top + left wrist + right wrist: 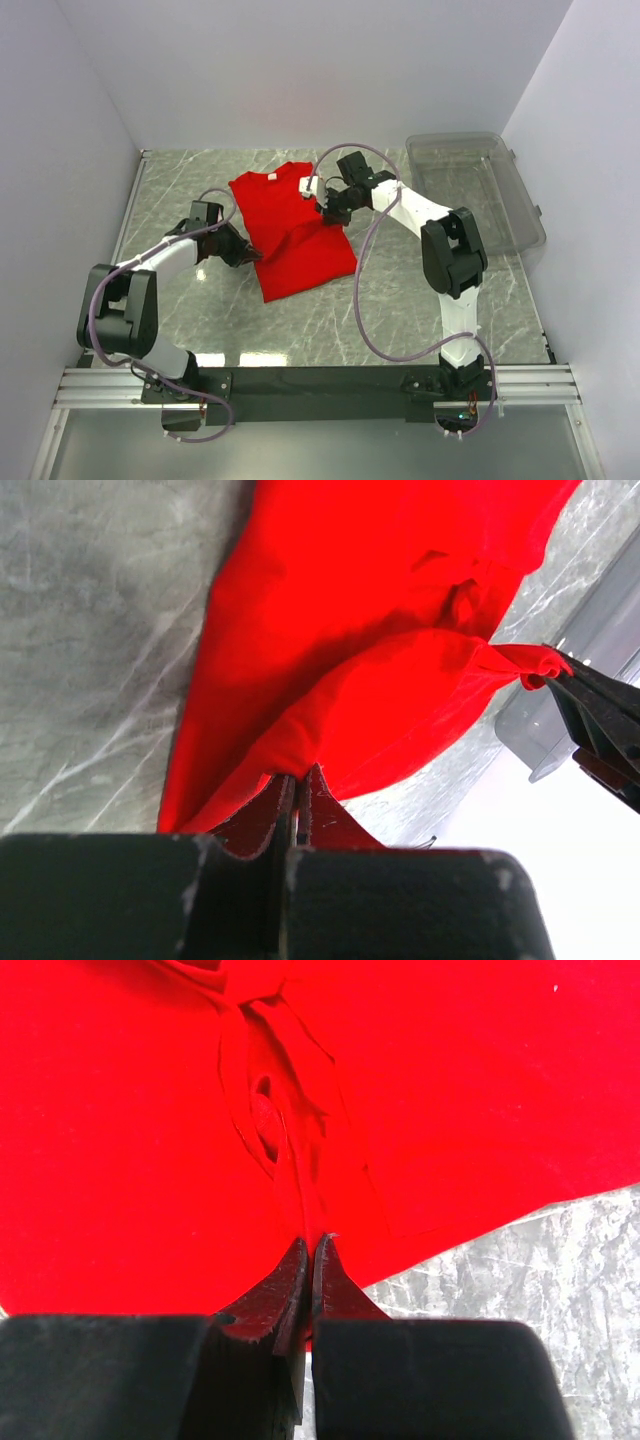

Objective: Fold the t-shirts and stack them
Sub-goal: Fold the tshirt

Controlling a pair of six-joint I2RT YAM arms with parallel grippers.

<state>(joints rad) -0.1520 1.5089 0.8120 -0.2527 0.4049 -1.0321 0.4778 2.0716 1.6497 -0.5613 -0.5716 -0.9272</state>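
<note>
1. The marble table [400, 300] bears the red t-shirt [290, 225] at its middle, partly folded, beside the clear bin [480, 190].
2. The left gripper [250, 256] is clamped on the cloth's left edge, and the right gripper [325, 208] is clamped on its right edge.
3. The fold probably lands flat only if both arms travel level and together.

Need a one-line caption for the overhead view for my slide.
Left gripper and right gripper each pinch the red t-shirt mid-fold on the marble table, clear bin at far right.

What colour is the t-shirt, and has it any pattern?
The t-shirt is plain bright red, no pattern; the top external view shows it best.
</note>
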